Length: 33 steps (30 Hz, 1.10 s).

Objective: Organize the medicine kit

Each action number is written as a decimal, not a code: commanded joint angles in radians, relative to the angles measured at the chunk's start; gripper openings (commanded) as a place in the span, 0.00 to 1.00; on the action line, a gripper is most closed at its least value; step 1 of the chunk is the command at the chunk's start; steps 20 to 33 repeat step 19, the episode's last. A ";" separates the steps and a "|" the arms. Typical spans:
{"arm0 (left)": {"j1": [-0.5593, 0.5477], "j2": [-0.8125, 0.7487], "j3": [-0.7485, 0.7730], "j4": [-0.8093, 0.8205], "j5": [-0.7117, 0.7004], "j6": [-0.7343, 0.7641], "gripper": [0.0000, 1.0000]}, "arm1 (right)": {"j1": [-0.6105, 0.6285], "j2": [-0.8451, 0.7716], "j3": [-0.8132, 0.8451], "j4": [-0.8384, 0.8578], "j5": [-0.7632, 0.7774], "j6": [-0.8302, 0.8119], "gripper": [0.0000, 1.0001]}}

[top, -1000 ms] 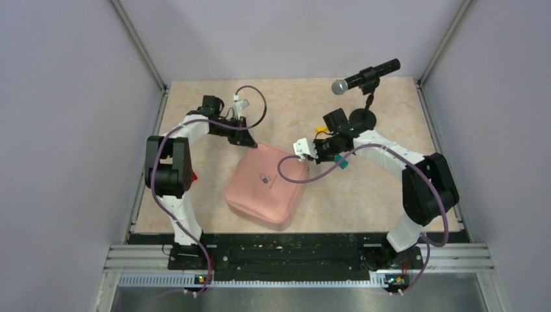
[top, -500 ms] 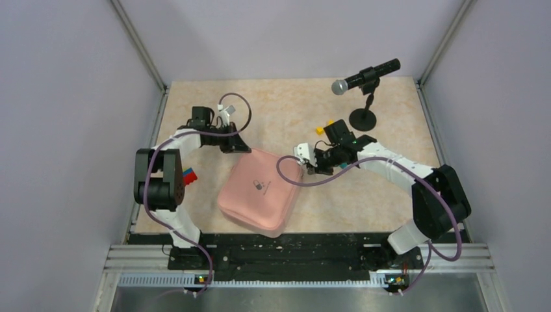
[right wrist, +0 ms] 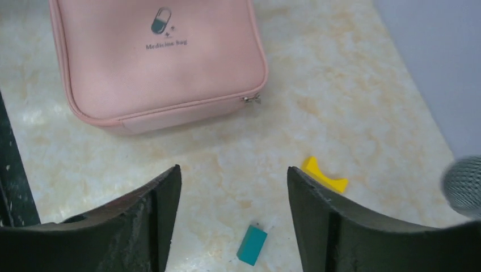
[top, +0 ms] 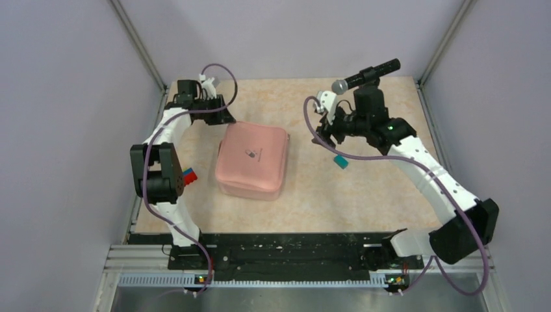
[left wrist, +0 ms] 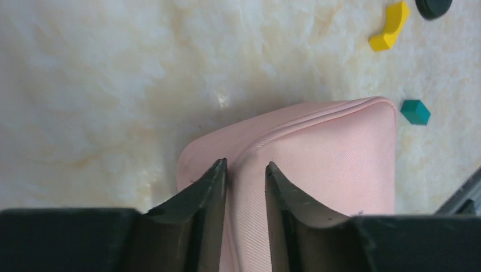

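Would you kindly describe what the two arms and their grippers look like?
The left arm and right arm have white links joined by bulky black joints, with a purple cable looping along each. The left gripper and right gripper each have two plain black fingers tapering to blunt tips.

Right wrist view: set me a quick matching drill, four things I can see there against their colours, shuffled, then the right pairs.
Things:
1. medicine kit
2. small block
3. curved piece
4. microphone head

Colours:
a. yellow
b. grey
c. pink
d. teal

Pairs: 1-c, 2-d, 3-a, 4-b
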 commanded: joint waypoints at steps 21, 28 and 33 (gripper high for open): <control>0.032 -0.486 0.098 -0.013 -0.197 0.135 0.99 | -0.001 -0.271 0.087 0.131 1.084 0.394 0.99; 0.032 -0.486 0.098 -0.013 -0.197 0.135 0.99 | -0.001 -0.271 0.087 0.131 1.084 0.394 0.99; 0.032 -0.486 0.098 -0.013 -0.197 0.135 0.99 | -0.001 -0.271 0.087 0.131 1.084 0.394 0.99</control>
